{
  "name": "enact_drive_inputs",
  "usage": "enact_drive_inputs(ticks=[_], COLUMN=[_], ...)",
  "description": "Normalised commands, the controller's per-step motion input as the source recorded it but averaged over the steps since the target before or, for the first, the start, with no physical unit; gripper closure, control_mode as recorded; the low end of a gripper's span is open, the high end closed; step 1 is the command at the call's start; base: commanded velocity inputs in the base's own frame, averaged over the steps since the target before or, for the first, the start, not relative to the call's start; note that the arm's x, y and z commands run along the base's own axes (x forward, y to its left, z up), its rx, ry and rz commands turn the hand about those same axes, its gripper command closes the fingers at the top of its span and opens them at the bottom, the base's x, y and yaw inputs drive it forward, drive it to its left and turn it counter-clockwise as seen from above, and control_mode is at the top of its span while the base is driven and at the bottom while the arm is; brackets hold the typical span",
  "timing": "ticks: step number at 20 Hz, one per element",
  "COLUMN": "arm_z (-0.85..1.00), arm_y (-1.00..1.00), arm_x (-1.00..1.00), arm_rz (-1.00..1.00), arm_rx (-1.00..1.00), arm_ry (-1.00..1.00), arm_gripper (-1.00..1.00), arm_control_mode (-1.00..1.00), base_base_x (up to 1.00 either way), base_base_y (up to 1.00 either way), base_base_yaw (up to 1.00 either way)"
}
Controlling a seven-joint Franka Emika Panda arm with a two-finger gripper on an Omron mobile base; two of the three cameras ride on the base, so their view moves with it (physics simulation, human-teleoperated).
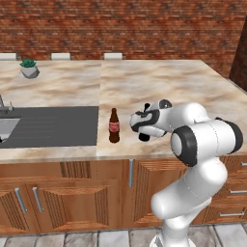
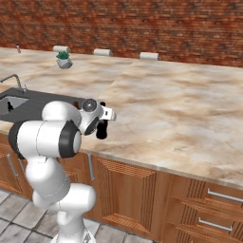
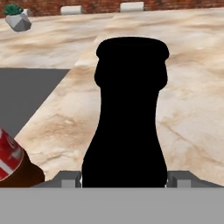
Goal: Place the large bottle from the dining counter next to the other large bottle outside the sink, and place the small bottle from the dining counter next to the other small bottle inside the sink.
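1. The white Franka arm's gripper [image 1: 144,131] hangs low over the beige-brown marbled stone counter [image 1: 159,82], just right of the dark grey sink surround [image 1: 53,126].
2. In the hand view, a tall near-black bottle with a narrow neck [image 3: 127,118] stands between the two small grey fingers [image 3: 66,179]. The fingers sit partly open, close against the bottle's upper body on either side, so they appear to have hold of it. Whether its base rests on the counter cannot be told.
3. In the left base view, the same dark bottle [image 1: 144,136] shows as a dark shape under the hand. In the right base view it shows as a dark shape [image 2: 101,129] below the gripper [image 2: 103,122].
4. A brown cola-style bottle with a red label [image 1: 114,126] stands upright on the counter at the surround's right edge, near the held bottle and apart from it. The hand view shows its label and lower body at lower left.
5. Judged stage: the large bottle has been brought beside its partner outside the grey metal sink basin [image 1: 6,129]. Letting go appears to be what remains of this half.
6. A short black bottle [image 2: 10,106] stands inside the basin. The placing of the small pinkish-white bottle beside it seems not yet done.
7. A potted green plant in a grey faceted pot [image 1: 29,69] stands far back on the counter.
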Motion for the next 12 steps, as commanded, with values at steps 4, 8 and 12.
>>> enact_drive_inputs(ticks=[4, 8, 12], arm_z=[-0.14, -0.09, 0.0], arm_y=[0.01, 0.04, 0.0], arm_x=[0.2, 0.13, 0.0], arm_rz=[-0.02, -0.02, 0.0], arm_rx=[-0.08, -0.04, 0.0], arm_ry=[0.0, 0.0, -0.03], arm_gripper=[1.0, 1.0, 1.0], arm_control_mode=[-1.0, -1.0, -1.0], base_base_x=[0.0, 0.0, 0.0], base_base_y=[0.0, 0.0, 0.0], base_base_yaw=[0.0, 0.0, 0.0])
